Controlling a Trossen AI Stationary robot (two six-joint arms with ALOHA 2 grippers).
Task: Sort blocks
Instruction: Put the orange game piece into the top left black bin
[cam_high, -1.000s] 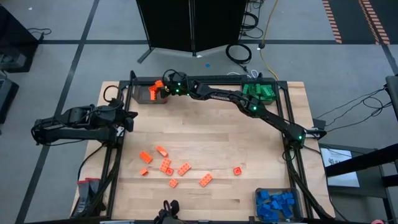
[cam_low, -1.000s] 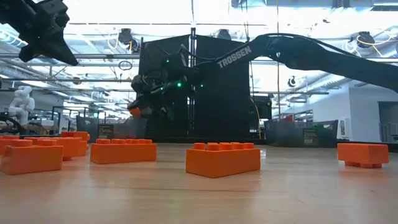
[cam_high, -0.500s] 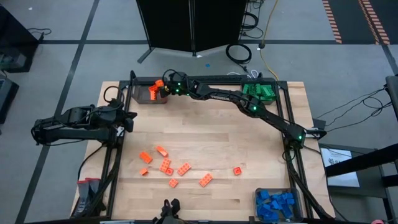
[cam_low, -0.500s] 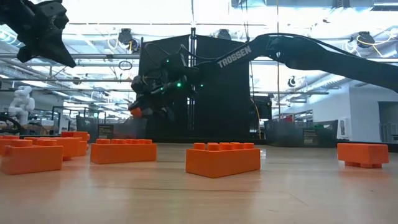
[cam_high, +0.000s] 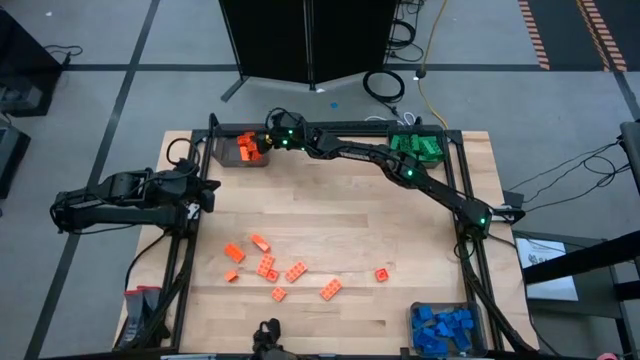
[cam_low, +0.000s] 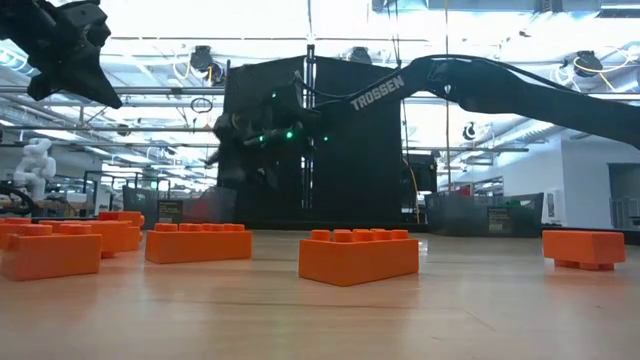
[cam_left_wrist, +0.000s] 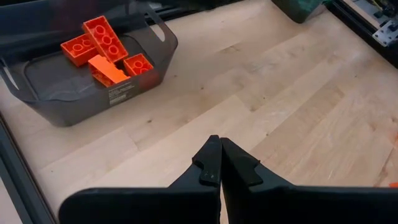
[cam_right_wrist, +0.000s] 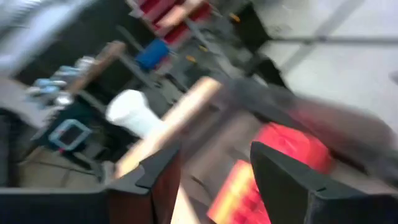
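Wood table (cam_high: 400, 230): orange blocks (cam_high: 280, 272), three bins (cam_high: 230, 152).

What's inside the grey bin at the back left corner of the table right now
The grey bin holds orange blocks: four show in the left wrist view, one oblong, one lying tilted on the others. The right gripper hangs open at the bin's edge. Anything beneath the pile is covered.

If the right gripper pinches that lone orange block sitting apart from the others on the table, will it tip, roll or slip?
The lone orange block looks like rigid studded plastic, so it probably won't flex. It sits flat and boxy on the wooden table, so rolling seems unlikely. Being small, it is likely light and may skid if nudged before the right gripper closes.
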